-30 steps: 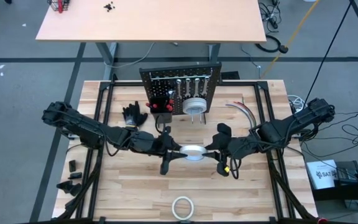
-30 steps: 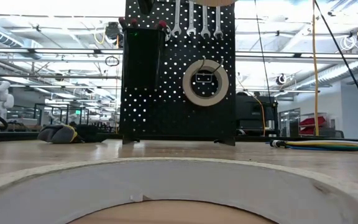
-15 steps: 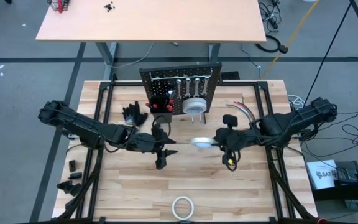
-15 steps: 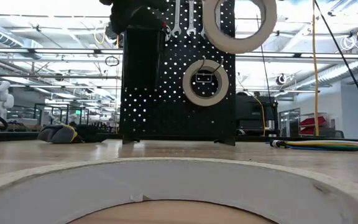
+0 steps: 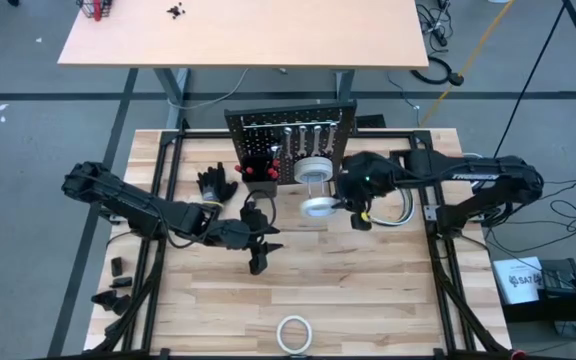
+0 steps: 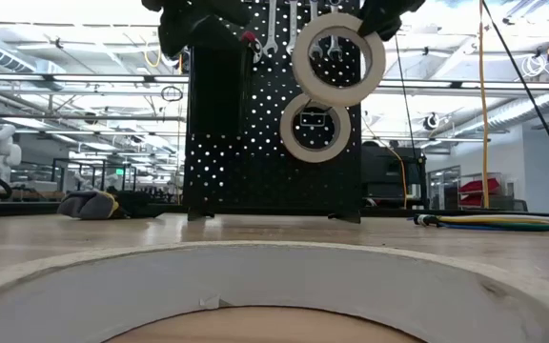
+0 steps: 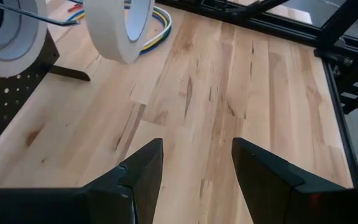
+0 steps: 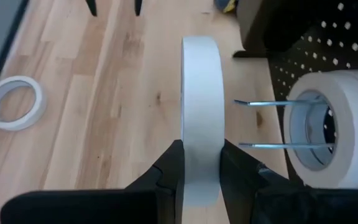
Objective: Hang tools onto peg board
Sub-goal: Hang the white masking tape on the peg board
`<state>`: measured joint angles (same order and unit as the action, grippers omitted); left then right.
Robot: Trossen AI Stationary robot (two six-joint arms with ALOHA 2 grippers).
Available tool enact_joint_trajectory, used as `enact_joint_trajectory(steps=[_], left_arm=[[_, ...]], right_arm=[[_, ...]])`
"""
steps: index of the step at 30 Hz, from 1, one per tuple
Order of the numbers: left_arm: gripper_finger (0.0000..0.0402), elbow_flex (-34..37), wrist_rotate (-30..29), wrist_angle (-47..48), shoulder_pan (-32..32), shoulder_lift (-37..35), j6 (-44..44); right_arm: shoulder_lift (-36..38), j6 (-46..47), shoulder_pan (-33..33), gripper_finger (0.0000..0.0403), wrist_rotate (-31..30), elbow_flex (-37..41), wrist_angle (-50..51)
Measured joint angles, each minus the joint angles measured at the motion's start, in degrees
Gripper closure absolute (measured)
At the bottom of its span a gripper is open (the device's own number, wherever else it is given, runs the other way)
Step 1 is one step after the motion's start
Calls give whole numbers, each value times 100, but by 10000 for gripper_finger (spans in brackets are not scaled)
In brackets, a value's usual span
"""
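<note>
Even overhead light, soft shadows; low view foreground tape roll [image 6: 274, 291] blurred; bright ceiling glare.

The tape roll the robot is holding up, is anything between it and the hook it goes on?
Nothing visible blocks it. The right gripper holds the tape roll just short of the two prongs of the hook, whose tips are bare. Another tape roll already hangs farther back on them.
</note>
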<state>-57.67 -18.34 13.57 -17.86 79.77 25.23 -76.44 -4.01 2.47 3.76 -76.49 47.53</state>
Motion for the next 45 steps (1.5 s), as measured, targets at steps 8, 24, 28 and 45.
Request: enact_joint_trajectory(steps=[8,24,28,45], left_arm=[[208,2,-150,86,-55,0,268],[207,2,-298,249,-338,20,904],[207,2,-455,257,-474,20,1018],[207,2,-628,271,-552,20,1045]], right_arm=[[-227,-555,617,337,538,-1,-154],[-792,-798,1289,337,112,0,-252],[-792,-426,1295,333,76,-2,-255],[-761,910,1150,181,-587,-2,-92]])
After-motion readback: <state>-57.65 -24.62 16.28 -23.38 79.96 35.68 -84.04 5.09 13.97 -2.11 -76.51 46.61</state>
